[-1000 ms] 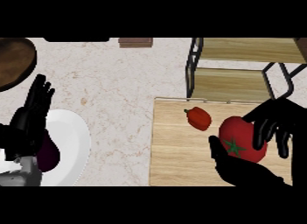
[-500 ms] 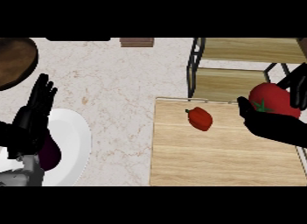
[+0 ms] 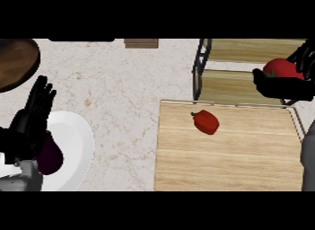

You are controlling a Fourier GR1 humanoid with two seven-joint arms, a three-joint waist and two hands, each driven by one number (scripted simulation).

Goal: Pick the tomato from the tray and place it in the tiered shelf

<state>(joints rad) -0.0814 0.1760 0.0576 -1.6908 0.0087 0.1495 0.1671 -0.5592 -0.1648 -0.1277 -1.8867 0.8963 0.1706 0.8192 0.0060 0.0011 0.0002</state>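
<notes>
The red tomato point(image 3: 280, 69) with a green stem sits in my right hand point(image 3: 293, 86), whose fingers and thumb curl round it. Hand and tomato hover over the lower wooden level of the tiered shelf point(image 3: 231, 85) at the upper right, above the tray's far edge. The wooden tray point(image 3: 226, 161) lies at the lower right and carries a small red pepper point(image 3: 206, 121). My left hand point(image 3: 30, 117) rests open at the left, fingers up, over a white plate point(image 3: 77, 143).
A dark purple item point(image 3: 50, 155) lies on the white plate, partly hidden by my left hand. A dark brown round bowl point(image 3: 10, 63) stands at the upper left. The shelf's black metal frame point(image 3: 199, 72) rises beside the tray. Marble counter point(image 3: 120, 90) spreads between.
My right hand has lifted the tomato off the tray and carried it up and to the right, over the shelf. The left hand and the pepper have not moved.
</notes>
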